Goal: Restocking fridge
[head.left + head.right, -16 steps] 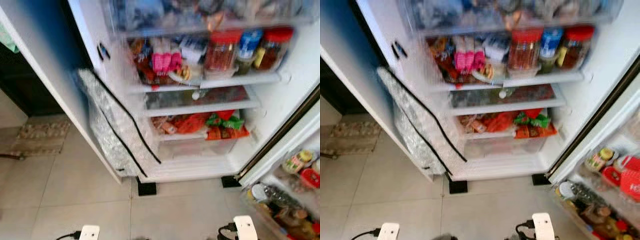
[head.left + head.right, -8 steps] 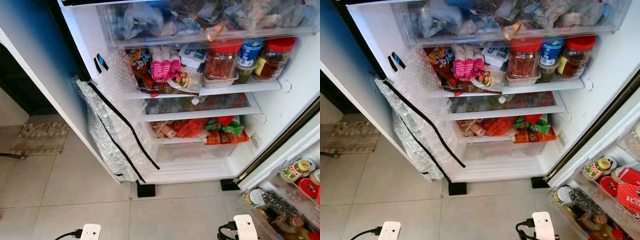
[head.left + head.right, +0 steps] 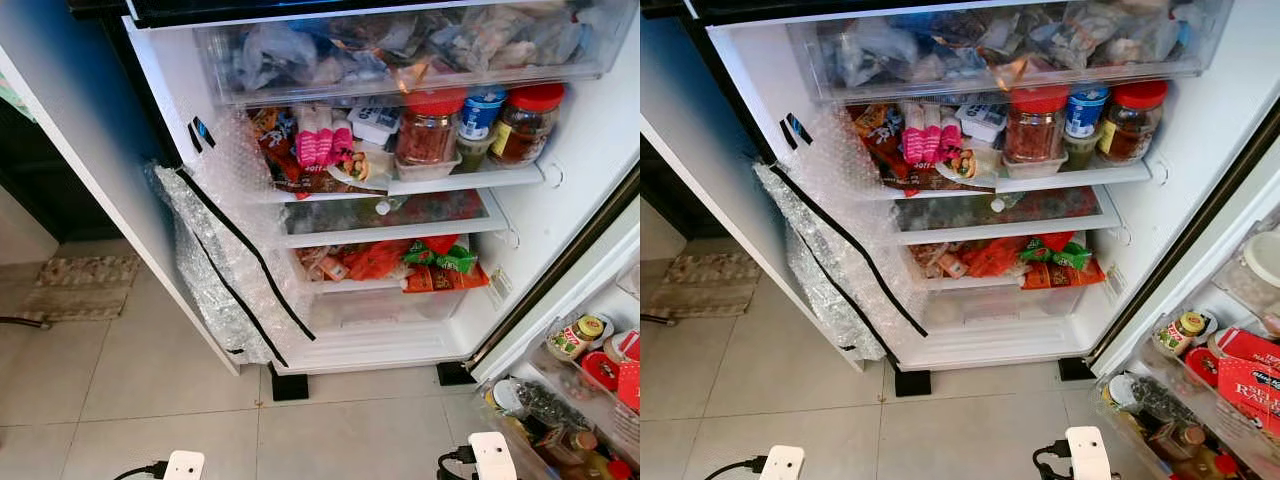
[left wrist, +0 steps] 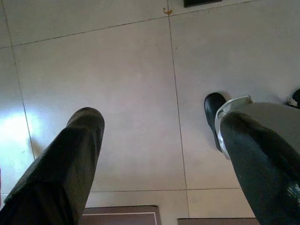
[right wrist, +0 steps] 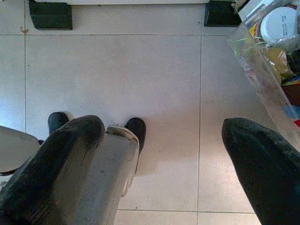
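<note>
The fridge (image 3: 520,215) stands open in front of me. A clear top drawer (image 3: 400,50) holds bagged food. On the shelf below stand a red-lidded jar (image 3: 428,125), a blue-lidded tub (image 3: 481,110) and another red-lidded jar (image 3: 525,120), beside pink packets (image 3: 320,145). Red and green packets (image 3: 430,262) lie lower down. My left gripper (image 4: 159,122) hangs open over floor tiles, holding nothing. My right gripper (image 5: 161,129) is also open and empty above the floor.
Bubble wrap with black tape (image 3: 225,260) covers the fridge's left wall. The open door's bins (image 3: 1200,400) at the right hold jars and bottles. A patterned mat (image 3: 80,285) lies on the left. Black fridge feet (image 3: 289,385) rest on grey tiles.
The whole picture has shifted and sharpened: the camera has tilted up, bringing more of the top drawer into view. Nothing in the fridge has moved.
</note>
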Robot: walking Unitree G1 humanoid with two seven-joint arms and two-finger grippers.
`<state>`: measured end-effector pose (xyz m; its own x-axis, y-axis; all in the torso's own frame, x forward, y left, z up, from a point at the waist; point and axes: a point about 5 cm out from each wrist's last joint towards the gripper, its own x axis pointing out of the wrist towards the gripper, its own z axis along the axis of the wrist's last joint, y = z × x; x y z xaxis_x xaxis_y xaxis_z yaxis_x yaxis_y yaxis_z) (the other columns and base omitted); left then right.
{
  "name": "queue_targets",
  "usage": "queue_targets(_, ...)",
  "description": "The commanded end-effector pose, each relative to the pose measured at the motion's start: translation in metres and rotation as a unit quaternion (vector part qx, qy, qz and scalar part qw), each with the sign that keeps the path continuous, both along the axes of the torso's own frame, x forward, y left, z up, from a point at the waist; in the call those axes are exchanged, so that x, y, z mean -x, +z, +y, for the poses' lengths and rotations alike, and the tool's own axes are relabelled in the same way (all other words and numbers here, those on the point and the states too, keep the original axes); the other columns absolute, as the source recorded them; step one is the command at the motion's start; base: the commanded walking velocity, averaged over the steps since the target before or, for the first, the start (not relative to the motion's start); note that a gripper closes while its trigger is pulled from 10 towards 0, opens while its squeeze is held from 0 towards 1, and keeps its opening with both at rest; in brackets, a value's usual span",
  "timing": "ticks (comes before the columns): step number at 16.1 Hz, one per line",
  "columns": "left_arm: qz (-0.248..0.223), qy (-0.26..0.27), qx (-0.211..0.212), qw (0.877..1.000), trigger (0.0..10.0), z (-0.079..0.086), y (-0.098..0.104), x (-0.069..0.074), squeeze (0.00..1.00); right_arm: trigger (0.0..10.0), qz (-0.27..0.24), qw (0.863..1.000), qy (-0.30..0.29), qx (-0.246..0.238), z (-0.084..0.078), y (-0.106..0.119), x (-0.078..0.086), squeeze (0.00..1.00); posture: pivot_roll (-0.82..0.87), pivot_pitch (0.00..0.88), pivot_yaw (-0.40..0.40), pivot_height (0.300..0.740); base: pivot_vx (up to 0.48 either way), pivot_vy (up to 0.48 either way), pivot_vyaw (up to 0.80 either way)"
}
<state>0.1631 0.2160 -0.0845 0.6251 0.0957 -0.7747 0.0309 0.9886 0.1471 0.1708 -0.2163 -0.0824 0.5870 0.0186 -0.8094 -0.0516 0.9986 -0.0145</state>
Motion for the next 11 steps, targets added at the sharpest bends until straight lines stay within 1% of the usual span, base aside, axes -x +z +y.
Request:
queue_targets(1, 0.030, 0.000, -0.005, 1.000, 10.0, 0.0021, -0.0063, 0.0143, 0.00, 10.0, 0.014, 1.000, -0.003, -0.001, 0.0006, -0.0041, 0.0084, 0.00, 0.00, 0.120, 0.045, 0.740, 0.000, 0.000, 0.00)
queue_targets(3, 0.034, -0.015, -0.011, 0.999, 10.0, 0.0025, -0.0067, 0.0156, 0.00, 10.0, 0.017, 1.000, -0.001, 0.001, 0.0012, -0.0046, 0.0092, 0.00, 0.00, 0.113, 0.048, 0.740, 0.000, 0.000, 0.00)
queue_targets(5, 0.035, -0.016, -0.012, 0.999, 10.0, 0.0030, -0.0068, 0.0162, 0.00, 10.0, 0.020, 1.000, -0.001, 0.003, 0.0012, -0.0050, 0.0097, 0.00, 0.00, 0.111, 0.048, 0.740, 0.000, 0.000, 0.00)
queue_targets(8, 0.037, -0.016, -0.015, 0.999, 10.0, 0.0051, -0.0071, 0.0184, 0.00, 10.0, 0.019, 1.000, -0.003, 0.002, 0.0014, -0.0050, 0.0098, 0.00, 0.00, 0.119, 0.048, 0.740, 0.000, 0.000, 0.00)
queue_targets(10, 0.032, -0.007, -0.009, 0.999, 10.0, 0.0062, -0.0070, 0.0194, 0.00, 10.0, 0.019, 1.000, -0.003, 0.002, 0.0010, -0.0049, 0.0097, 0.00, 0.00, 0.126, 0.046, 0.740, 0.000, 0.000, 0.00)
queue_targets(11, 0.033, -0.004, -0.009, 0.999, 10.0, 0.0072, -0.0071, 0.0204, 0.00, 10.0, 0.020, 1.000, -0.003, 0.003, 0.0009, -0.0050, 0.0097, 0.00, 0.00, 0.126, 0.046, 0.740, -0.251, 0.000, 0.00)
